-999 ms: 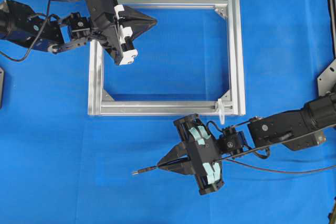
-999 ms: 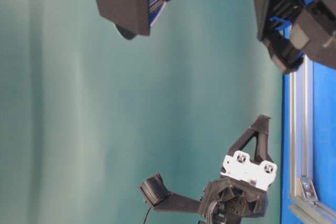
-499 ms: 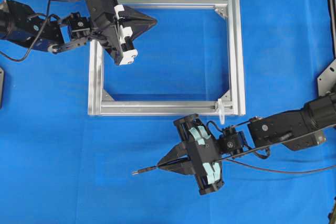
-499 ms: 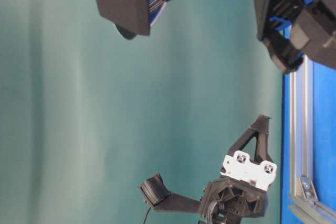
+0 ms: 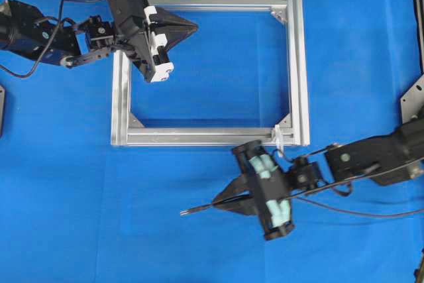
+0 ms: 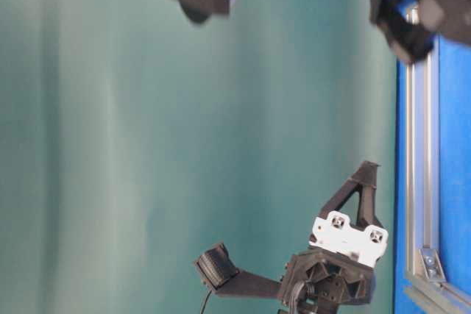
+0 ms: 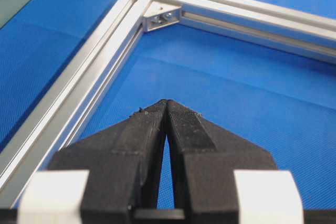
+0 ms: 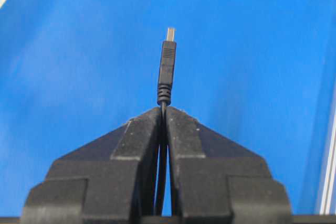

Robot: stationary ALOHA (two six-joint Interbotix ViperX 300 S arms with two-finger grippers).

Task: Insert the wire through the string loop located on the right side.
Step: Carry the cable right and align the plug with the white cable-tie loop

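Your right gripper [image 5: 228,200] was clamped on the wire [image 8: 167,72], plug pointing left, low in the overhead view. The string loop [image 5: 280,138] stood at the frame's [image 5: 205,137] lower right corner, just above. Your left gripper [image 7: 167,109] was closed, empty.

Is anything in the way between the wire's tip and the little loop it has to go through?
Nothing visible sits on the blue cloth between them. But the wire points away from the string loop, and the right gripper holding it and its own wrist lie between the plug tip and the loop.
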